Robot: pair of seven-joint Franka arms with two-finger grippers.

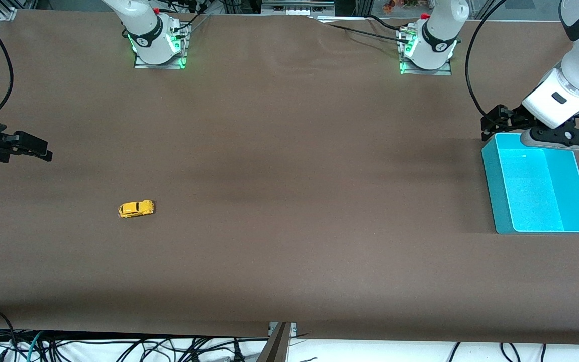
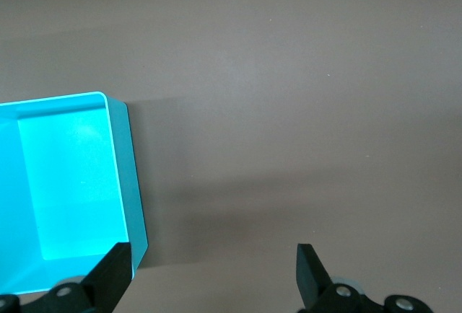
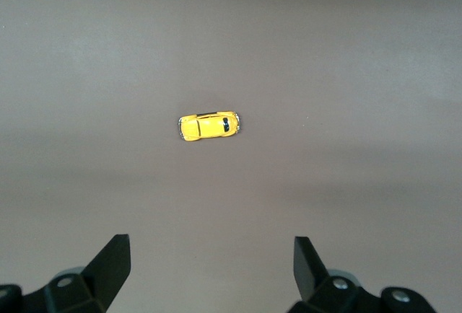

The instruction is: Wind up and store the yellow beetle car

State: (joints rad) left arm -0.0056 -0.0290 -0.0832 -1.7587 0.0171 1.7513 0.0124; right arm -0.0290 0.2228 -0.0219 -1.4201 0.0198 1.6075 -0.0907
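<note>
Yellow beetle car (image 1: 136, 208) likely light, hard, slick; best pinched across its flanks. Right gripper (image 3: 209, 273) and left gripper (image 2: 213, 277): fingers spread, holding nothing.

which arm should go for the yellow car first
Right. The yellow beetle car sits at the right arm's end of the table, under the open right pincer. The open left pincer hangs by the turquoise bin.
</note>
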